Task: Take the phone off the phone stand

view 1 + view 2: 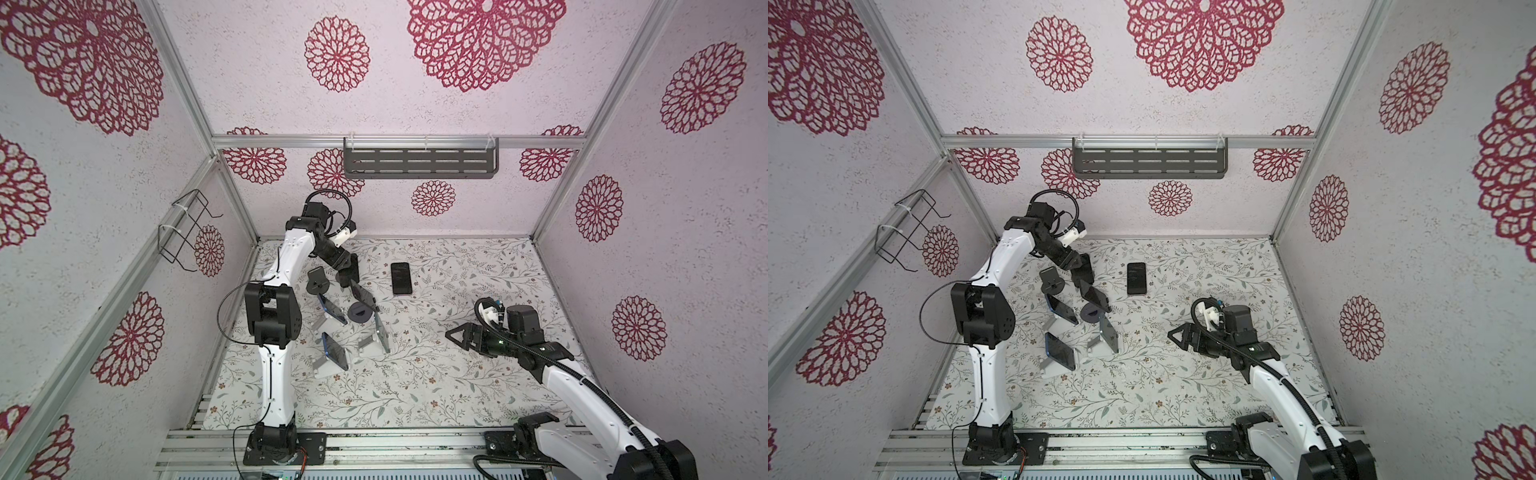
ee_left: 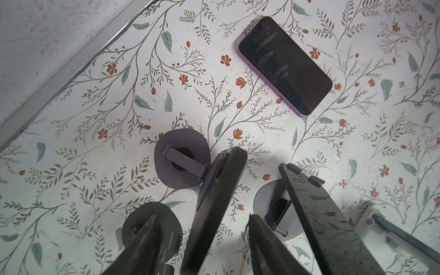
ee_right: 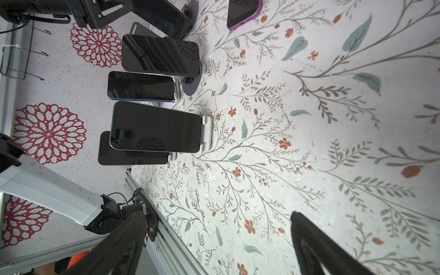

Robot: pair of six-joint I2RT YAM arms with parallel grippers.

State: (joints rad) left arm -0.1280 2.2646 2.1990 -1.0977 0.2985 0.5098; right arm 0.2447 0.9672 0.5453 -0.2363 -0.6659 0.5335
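**Phone** [image 2: 219, 190]: dark, leaning on the plate of a dark, round-based stand [image 2: 182, 158]. It is standing at the back of the cluster, on the left part of the mat [image 1: 457, 399]. In the left wrist view its long axis is running in line with the fingers, out between them.

**Left claw** [image 2: 202, 216]: by far the nearer one. It is straddling the phone, one finger on the plate side and one on the other. It is half-narrowed, with a slit of mat showing on each side, so no grip is being made yet, as far as can be told.

**Coming move, by judgement:** pinching shut, then drawing the phone up along its own length, off the plate.

**In the way:**
- A second phone [image 2: 316, 214] on its own stand is leaning just beside one finger.
- An empty stand [image 2: 170, 221] is sitting beneath the other.

**Further out:**
- A purple phone [image 2: 284, 65] is lying flat, apart.
- Three phones are leaning on white stands [image 1: 323, 366] nearer the front.

**Right claw** [image 3: 217, 214]: hanging wide and empty, well apart.
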